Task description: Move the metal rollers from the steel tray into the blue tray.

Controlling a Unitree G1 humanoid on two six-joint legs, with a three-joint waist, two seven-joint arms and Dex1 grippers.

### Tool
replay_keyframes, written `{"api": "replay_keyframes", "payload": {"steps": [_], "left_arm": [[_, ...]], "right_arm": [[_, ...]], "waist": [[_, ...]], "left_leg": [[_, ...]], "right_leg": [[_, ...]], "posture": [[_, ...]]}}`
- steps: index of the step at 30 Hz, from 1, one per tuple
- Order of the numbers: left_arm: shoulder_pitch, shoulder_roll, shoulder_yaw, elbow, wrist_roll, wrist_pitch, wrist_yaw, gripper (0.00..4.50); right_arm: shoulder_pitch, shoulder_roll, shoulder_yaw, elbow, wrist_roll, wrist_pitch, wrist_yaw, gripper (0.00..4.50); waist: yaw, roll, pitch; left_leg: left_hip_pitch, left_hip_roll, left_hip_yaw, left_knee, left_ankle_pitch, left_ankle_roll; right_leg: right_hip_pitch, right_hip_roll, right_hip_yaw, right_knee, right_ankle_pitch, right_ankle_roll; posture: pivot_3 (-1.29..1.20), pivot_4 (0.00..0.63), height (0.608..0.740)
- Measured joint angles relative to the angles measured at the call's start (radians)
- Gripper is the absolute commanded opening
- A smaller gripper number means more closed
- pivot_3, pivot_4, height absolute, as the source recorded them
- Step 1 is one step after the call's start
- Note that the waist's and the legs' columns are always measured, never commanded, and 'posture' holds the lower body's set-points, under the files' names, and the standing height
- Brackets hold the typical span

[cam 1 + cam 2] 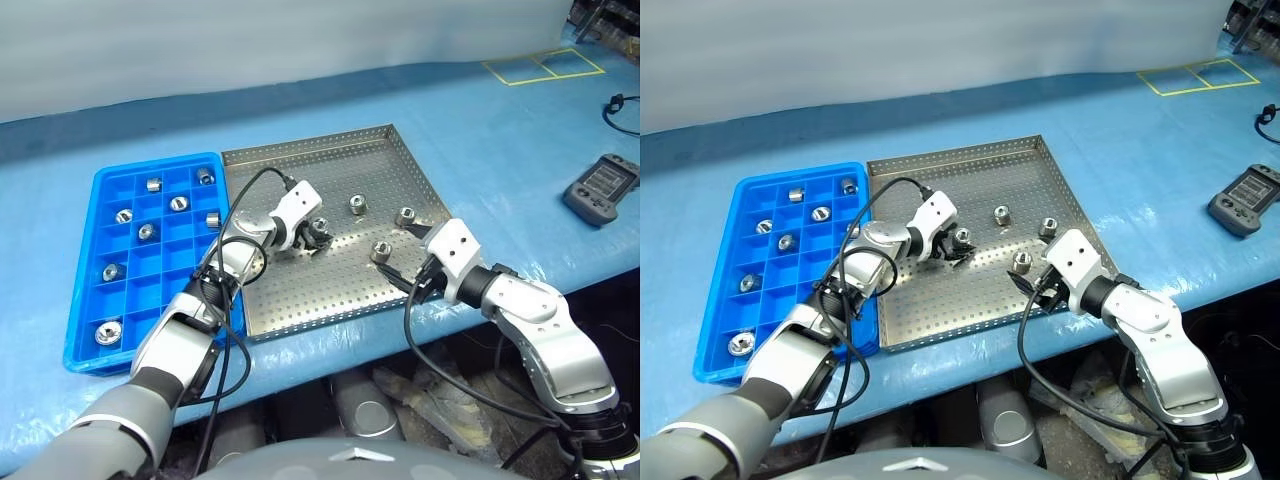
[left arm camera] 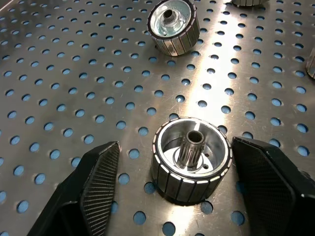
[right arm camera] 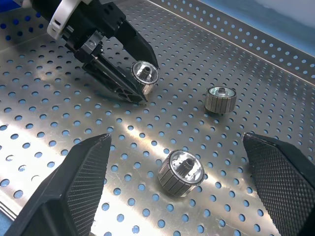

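Left claw point(image 1: 318, 238) sits open astride one ribbed, hollow silver roller point(image 2: 191, 164) on the steel tray point(image 1: 300, 290); gaps show on both sides. Right claw point(image 3: 177, 187) gapes wide near the tray's right edge, gripping nothing. Four rollers on steel, eight in the blue tray point(image 1: 85, 300). A handheld controller point(image 1: 600, 188) lies far right.

Left claw point(image 1: 318, 236) fingers parted, right claw point(image 1: 402, 252) spread wide
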Motion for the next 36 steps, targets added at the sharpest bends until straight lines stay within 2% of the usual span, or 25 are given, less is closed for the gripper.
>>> {"api": "replay_keyframes", "payload": {"steps": [2,11,14,19,22,26,31,35,36], "left_arm": [[0.0,0.0,0.001,0.0,0.003,0.0,0.0,2.45],[0.026,0.01,0.016,-0.042,0.008,0.001,0.006,2.45],[0.067,0.026,0.045,-0.13,-0.005,0.005,0.01,2.45],[0.13,0.08,0.142,-0.386,-0.063,0.075,0.029,2.45],[0.145,0.1,0.157,-0.453,-0.071,0.112,0.038,2.45],[0.157,0.099,0.153,-0.448,-0.07,0.14,0.051,2.45],[0.145,0.065,0.1,-0.348,-0.064,0.13,0.033,2.45],[0.106,0.037,0.067,-0.284,-0.062,0.118,0.007,3.59],[0.087,0.028,0.064,-0.265,-0.061,0.113,0.009,3.59]], "right_arm": [[-0.002,0.001,0.0,0.0,0.0,0.0,0.0,4.5],[-0.022,0.01,0.018,0.01,0.0,-0.004,0.009,4.5],[-0.028,0.012,0.024,0.021,0.0,-0.005,0.016,4.5],[-0.068,0.018,0.064,0.069,-0.003,-0.022,0.039,4.5],[-0.102,0.022,0.079,0.097,-0.005,-0.034,0.053,4.5],[-0.127,0.03,0.097,0.12,-0.009,-0.047,0.06,4.5],[-0.126,0.032,0.099,0.124,-0.009,-0.062,0.059,4.5],[-0.107,0.031,0.096,0.122,-0.009,-0.062,0.056,4.5],[-0.096,0.03,0.092,0.116,-0.009,-0.062,0.053,4.5]], "waist": [[0.0,0.0,0.0],[-0.001,0.0,0.0],[0.003,0.0,0.0],[0.015,0.0,0.0],[0.036,0.001,0.0],[0.067,0.001,0.0],[0.096,0.001,0.0],[0.1,0.001,0.0],[0.1,0.001,0.0]], "left_leg": [[0.0,0.0,0.0,0.0,0.0,0.0],[0.0,0.0,0.002,0.0,0.0,0.001],[0.0,0.0,0.002,0.0,0.0,0.001],[0.0,0.0,0.002,0.0,0.0,0.001],[0.001,0.0,0.002,0.0,0.0,0.001],[0.0,0.0,0.001,0.0,0.0,0.001],[-0.001,-0.002,0.0,0.0,-0.001,0.002],[-0.003,-0.002,0.0,0.0,-0.001,0.002],[-0.003,-0.002,0.0,0.0,-0.002,0.002]], "right_leg": [[0.0,0.0,0.001,0.0,0.0,0.0],[-0.001,0.0,0.002,0.0,0.0,0.001],[-0.001,0.0,0.002,0.0,0.001,0.001],[-0.002,0.0,0.003,0.001,0.001,0.001],[-0.001,-0.001,0.002,0.001,0.001,0.001],[-0.002,-0.001,0.001,0.001,0.003,-0.003],[-0.002,-0.002,0.001,0.0,0.004,-0.005],[-0.004,-0.003,0.0,0.0,0.004,-0.005],[-0.003,-0.003,0.0,0.0,0.004,-0.005]], "posture": [[-0.35,0.15,0.74],[-0.32,0.15,0.74],[-0.29,0.15,0.74],[-0.23,0.15,0.74],[-0.22,0.15,0.74],[-0.22,0.15,0.74],[-0.26,0.15,0.74],[-0.29,0.15,0.74],[-0.3,0.15,0.74]]}}
